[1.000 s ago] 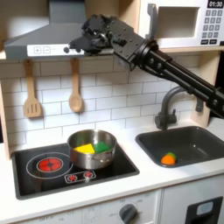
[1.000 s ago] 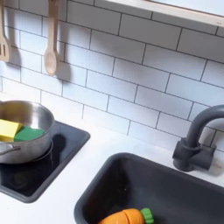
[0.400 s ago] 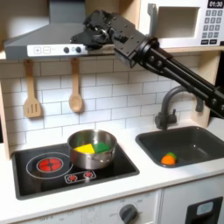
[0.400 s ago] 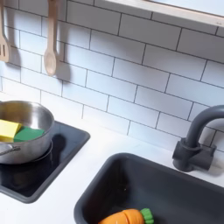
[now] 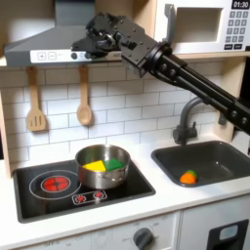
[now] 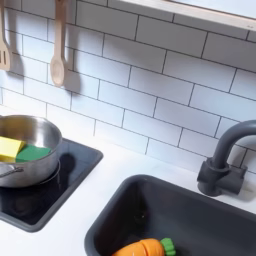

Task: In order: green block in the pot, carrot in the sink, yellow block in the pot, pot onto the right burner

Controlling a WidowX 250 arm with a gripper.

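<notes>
Arm stretched high w/ pincer [image 5: 90,37] by hood, well above pot [image 5: 103,167]; grip state unclear, prob. empty.

White countertop [image 5: 166,195] spans the lower frame in both exterior views. Black cooktop [image 5: 59,190] set in at lower left, carrying the steel pot [image 5: 103,166]. Dark grey sink [image 5: 207,161] recessed at lower right; dark curved faucet [image 6: 225,160] mounted behind it.
</notes>
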